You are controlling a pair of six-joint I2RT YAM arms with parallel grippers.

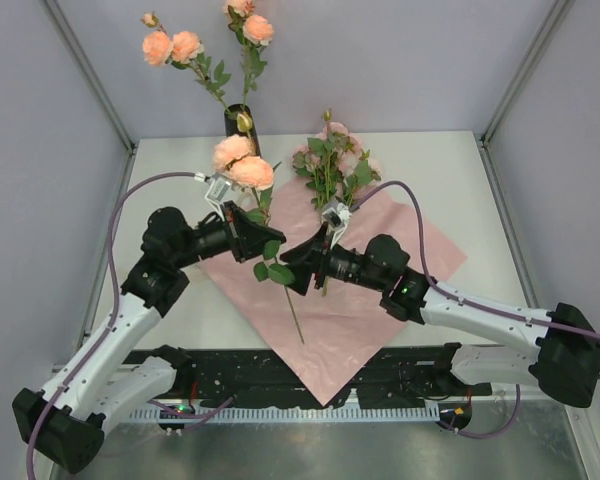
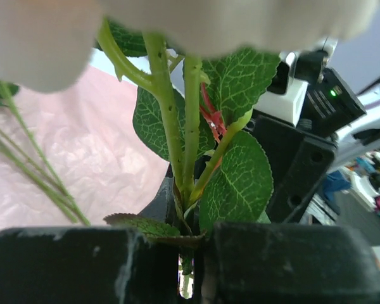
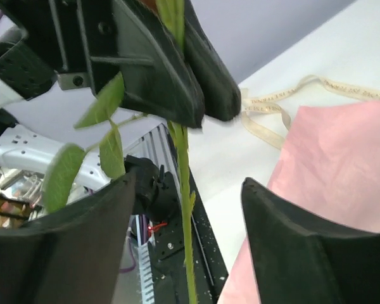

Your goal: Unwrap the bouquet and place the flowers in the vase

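The black vase (image 1: 233,124) stands at the back of the table with several peach-pink roses (image 1: 172,46) in it. My left gripper (image 1: 263,240) is shut on the stem (image 2: 187,158) of a flower with two blooms (image 1: 242,163). Its long stem (image 1: 294,318) hangs down over the pink sheet. My right gripper (image 1: 294,262) is open, its fingers (image 3: 285,240) standing either side of that stem (image 3: 185,190) without touching it, just below the left gripper (image 3: 158,57). More flowers (image 1: 332,165) lie on the opened pink wrapping paper (image 1: 360,310).
A cream ribbon (image 3: 285,107) lies loose on the white table beside the paper. Grey walls enclose the table on three sides. The black base rail (image 1: 280,370) runs along the near edge.
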